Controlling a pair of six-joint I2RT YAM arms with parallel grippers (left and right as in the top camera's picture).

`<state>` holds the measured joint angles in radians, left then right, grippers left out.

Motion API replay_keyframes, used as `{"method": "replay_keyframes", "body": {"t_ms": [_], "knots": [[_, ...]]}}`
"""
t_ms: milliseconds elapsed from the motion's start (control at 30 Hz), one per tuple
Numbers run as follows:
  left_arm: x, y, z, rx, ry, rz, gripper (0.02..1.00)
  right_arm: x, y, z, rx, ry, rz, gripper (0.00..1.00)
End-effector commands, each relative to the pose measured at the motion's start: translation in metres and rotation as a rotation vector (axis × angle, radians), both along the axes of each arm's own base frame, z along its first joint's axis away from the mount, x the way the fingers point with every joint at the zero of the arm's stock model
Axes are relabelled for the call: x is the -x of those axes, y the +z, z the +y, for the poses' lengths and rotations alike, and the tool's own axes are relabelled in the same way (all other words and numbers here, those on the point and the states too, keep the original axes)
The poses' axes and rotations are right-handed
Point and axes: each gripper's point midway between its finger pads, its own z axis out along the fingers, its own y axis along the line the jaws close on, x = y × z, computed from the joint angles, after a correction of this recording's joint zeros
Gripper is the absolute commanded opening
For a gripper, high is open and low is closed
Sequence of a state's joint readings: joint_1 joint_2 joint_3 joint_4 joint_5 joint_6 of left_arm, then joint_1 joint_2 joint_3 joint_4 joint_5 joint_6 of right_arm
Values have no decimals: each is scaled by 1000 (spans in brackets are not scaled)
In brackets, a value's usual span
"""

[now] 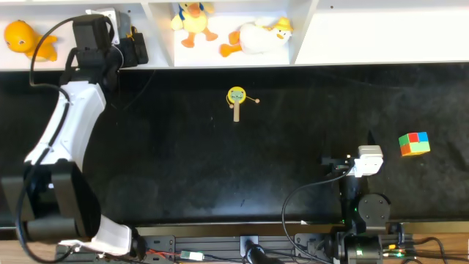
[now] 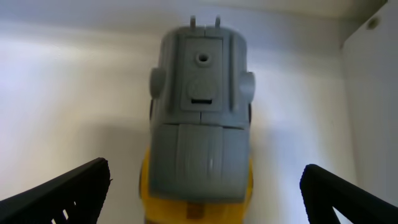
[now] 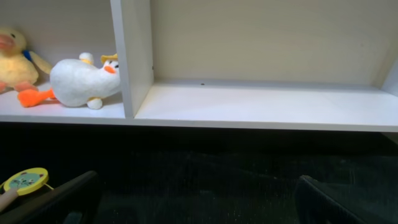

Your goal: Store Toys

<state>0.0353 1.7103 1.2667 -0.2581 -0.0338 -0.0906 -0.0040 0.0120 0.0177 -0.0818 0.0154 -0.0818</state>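
1. On the white shelf (image 1: 366, 44) behind the black table (image 1: 293, 147), an orange duck (image 1: 29, 40) lies at the far left end of the left compartment.
2. Just to its right in the same compartment is the left gripper (image 2: 205, 166). Its fingers are spread wide and grip nothing. A grey-and-yellow toy (image 2: 200, 118) sits on the shelf floor between them, apart from both fingers.
3. In the middle compartment, a yellow plush duck (image 1: 192, 20) and a white plush duck (image 1: 256, 37) rest side by side, the white one to the right.
4. On the table in front of that compartment, a round yellow rattle (image 1: 236, 99) with a wooden handle lies flat, well apart from both grippers.
5. Near the table's front edge, the right gripper (image 3: 198, 177) sits well above the table top and faces the shelf. Its fingers are wide apart and hold nothing.
6. Farther right, a multicoloured cube (image 1: 414, 144) stands on the table, near the right gripper but not touching it.
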Motion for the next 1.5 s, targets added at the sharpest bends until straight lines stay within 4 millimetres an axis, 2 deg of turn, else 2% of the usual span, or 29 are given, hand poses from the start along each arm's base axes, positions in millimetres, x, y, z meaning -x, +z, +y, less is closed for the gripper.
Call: {"method": "replay_keyframes", "body": {"t_ms": [33, 333, 600, 733, 867, 1000, 1200, 1500], "knots": [[24, 23, -1, -7, -13, -40, 998, 0, -4, 0, -4, 0, 1, 996], [102, 8, -4, -7, -12, -32, 998, 0, -4, 0, -4, 0, 1, 993], [161, 30, -2, -24, 6, -121, 998, 0, -4, 0, -4, 0, 1, 996], [173, 50, -2, -29, 8, -249, 998, 0, -4, 0, -4, 0, 1, 996], [177, 76, -3, -28, 11, -466, 998, 0, -4, 0, -4, 0, 1, 996], [189, 85, -4, -29, 10, -650, 996, 0, -4, 0, -4, 0, 1, 993], [219, 73, -4, -39, 18, -805, 998, 0, -4, 0, -4, 0, 1, 996], [243, 39, 8, -71, 87, -812, 998, 0, -4, 0, -4, 0, 1, 996]]}}
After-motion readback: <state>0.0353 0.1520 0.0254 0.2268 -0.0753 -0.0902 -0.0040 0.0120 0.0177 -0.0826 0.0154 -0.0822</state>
